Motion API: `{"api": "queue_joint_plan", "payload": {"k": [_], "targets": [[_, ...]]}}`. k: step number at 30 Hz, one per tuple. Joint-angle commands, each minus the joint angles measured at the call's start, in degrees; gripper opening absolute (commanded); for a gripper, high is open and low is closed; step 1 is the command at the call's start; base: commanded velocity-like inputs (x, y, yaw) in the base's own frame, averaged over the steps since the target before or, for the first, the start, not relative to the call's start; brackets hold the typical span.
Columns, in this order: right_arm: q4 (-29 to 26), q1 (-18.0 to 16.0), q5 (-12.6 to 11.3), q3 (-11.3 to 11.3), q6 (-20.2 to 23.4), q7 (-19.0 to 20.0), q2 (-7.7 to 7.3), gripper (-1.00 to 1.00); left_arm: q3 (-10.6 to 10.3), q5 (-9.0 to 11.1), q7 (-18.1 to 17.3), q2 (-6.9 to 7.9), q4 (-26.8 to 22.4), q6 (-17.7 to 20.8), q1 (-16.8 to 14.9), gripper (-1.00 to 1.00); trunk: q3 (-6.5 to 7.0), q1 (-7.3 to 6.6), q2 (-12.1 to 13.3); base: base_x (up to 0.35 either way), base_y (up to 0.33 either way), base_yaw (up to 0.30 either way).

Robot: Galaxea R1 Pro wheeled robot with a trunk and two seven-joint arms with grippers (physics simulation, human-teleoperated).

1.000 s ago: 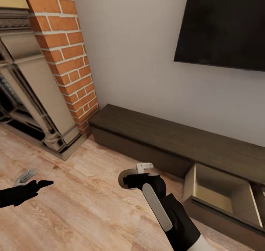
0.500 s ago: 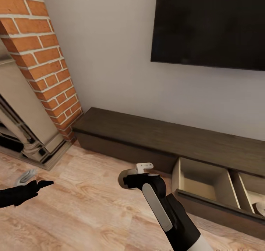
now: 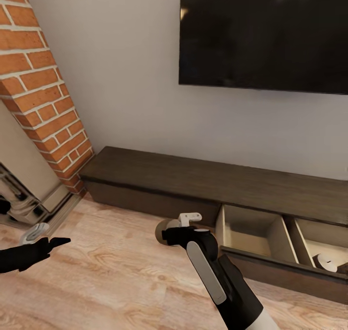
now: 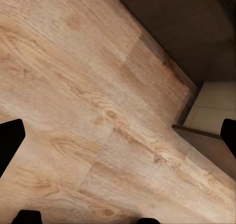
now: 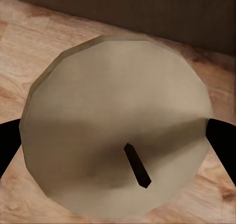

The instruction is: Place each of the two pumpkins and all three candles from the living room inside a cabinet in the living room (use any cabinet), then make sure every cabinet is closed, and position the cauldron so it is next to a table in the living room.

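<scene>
Gripping candle point(image 5: 118, 135), right hand point(image 5: 118, 140); drawer's point(image 3: 251, 231) pale item point(image 3: 325, 261) perhaps another.

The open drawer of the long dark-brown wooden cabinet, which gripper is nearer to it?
Right. The right gripper, shut on a round beige candle, hovers beside the open drawer of the cabinet. The left gripper hangs farther off, towards the brick fireplace.
</scene>
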Motion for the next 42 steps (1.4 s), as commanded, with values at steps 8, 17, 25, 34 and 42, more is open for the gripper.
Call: {"api": "queue_joint_plan", "payload": {"k": [8, 17, 25, 34, 42], "targets": [[0.0, -0.1, -0.6, 0.1, -0.3, -0.6, 0.00, -1.00, 0.1, 0.6, 0.6, 0.00, -0.1, 0.2, 0.0, 1.00, 0.59, 0.00, 0.0, 0.000, 0.000, -0.133], [0.0, -0.1, -0.7, -0.1, -0.4, -0.4, 0.00, -1.00, 0.0, 0.6, 0.6, 0.06, -0.1, 0.2, 0.0, 1.00, 1.30, 0.00, 0.0, 0.000, 0.000, -0.159], [0.0, -0.1, -0.7, -0.3, -0.4, -0.3, 0.00, -1.00, 0.0, 0.6, 0.6, 0.01, -0.1, 0.2, 0.0, 1.00, 1.78, 0.00, 0.0, 0.000, 0.000, -0.190], [-0.1, -0.1, -0.6, -0.2, -0.5, -0.4, 0.00, -1.00, 0.1, 0.6, 3.3, 0.00, -0.1, 0.1, 0.0, 1.00, 1.84, 0.00, 0.0, 0.000, 0.000, -0.025], [-0.1, -0.1, -0.6, -0.2, -1.2, -0.3, 0.00, -1.00, 0.1, 0.5, 3.4, 0.00, -0.1, 0.1, 0.0, 1.00, 2.31, 0.00, 0.0, 0.000, 0.000, -0.180]]}}
